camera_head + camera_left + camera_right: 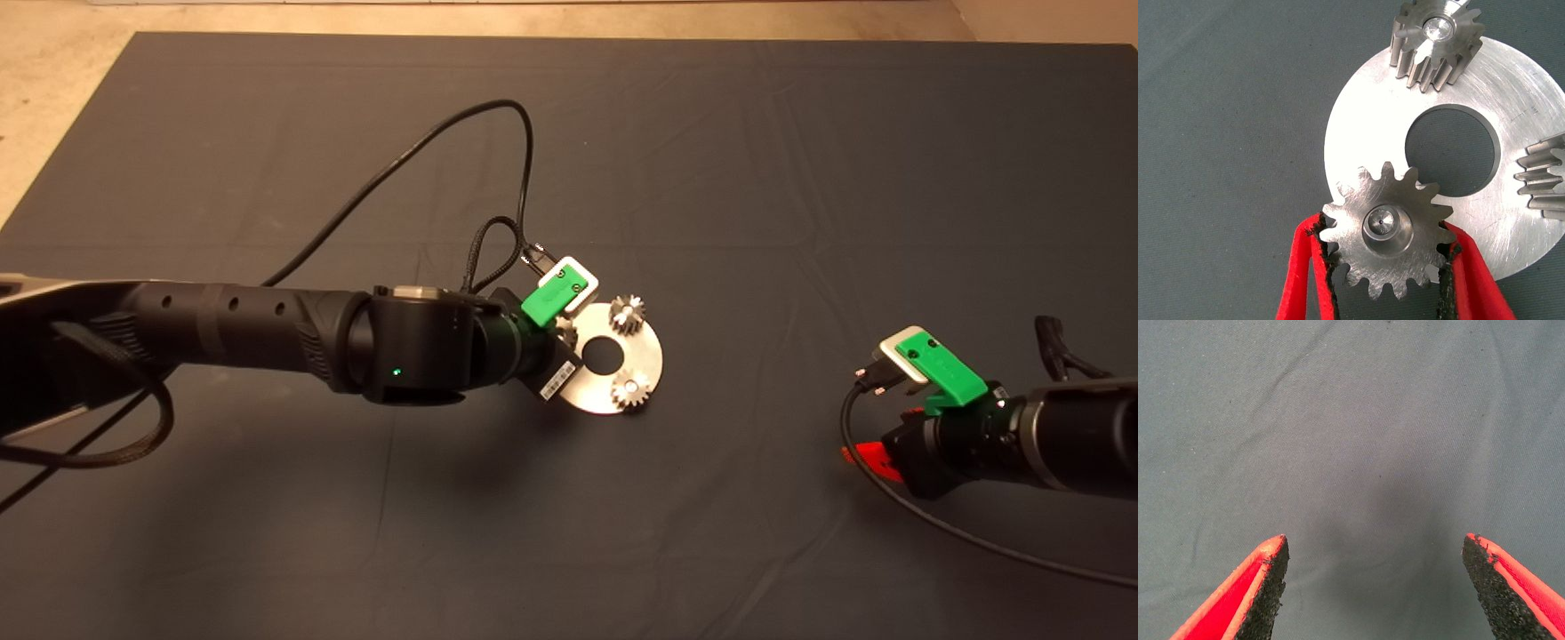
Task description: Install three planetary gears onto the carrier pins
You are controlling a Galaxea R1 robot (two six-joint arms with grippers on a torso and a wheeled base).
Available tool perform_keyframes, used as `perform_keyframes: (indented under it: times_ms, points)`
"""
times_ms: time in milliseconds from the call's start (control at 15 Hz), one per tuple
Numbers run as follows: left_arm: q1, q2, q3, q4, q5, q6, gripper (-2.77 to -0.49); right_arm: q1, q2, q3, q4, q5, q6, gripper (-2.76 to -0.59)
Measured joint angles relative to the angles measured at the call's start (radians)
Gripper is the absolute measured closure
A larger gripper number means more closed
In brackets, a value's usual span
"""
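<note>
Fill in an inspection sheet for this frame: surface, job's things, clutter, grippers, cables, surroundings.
Surface: dark mat, creased, bare around the work.
Job's things: carrier disc flat on the mat; two planetary gears seated on it, far gear and near gear; third gear held over the disc's edge.
Clutter: nothing seen.
Grippers: left gripper shut on the third gear's teeth, at the disc; right gripper open over bare mat, parked at the mat's right side.
Cables: black cable loops above the left arm; another trails from the right wrist.
Surroundings: beige floor beyond the mat.
</note>
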Motion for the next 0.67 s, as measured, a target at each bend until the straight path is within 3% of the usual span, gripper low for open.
perform_keyframes:
  times_ms: [667]
  points:
    - [0.02,0.0,0.0,0.018,-0.004,0.0,-0.55,0.0,-0.008,0.0,0.0,0.0,-0.006,-1.92]
